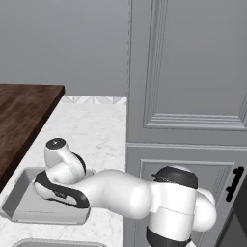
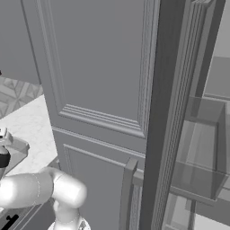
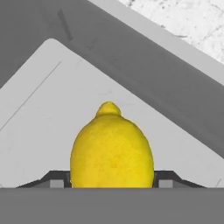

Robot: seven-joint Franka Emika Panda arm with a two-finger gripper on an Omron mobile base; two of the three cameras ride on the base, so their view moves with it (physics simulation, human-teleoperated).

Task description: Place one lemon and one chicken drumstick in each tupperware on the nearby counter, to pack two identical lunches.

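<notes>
A yellow lemon [image 3: 112,148] sits between my gripper's [image 3: 112,181] two dark fingertips, which lie against its sides with no gap showing. Its pointed end faces away from the hand. Under it is the pale floor of a light-grey tupperware [image 3: 48,100], close to one rounded corner. From the left base camera, my arm bends down into that same tupperware [image 1: 17,205] on the white marble counter [image 1: 96,130], and the hand hides the lemon. The rim of a second tupperware [image 1: 53,242] peeks in at the bottom edge. No chicken drumstick is in sight.
A tall grey panelled cabinet [image 1: 188,96] rises right beside the counter, with a black handle [image 1: 236,181] low on it. A dark brown wooden surface [image 1: 21,116] borders the counter on the left. A corner of the tupperware [image 2: 15,146] shows from the right base camera.
</notes>
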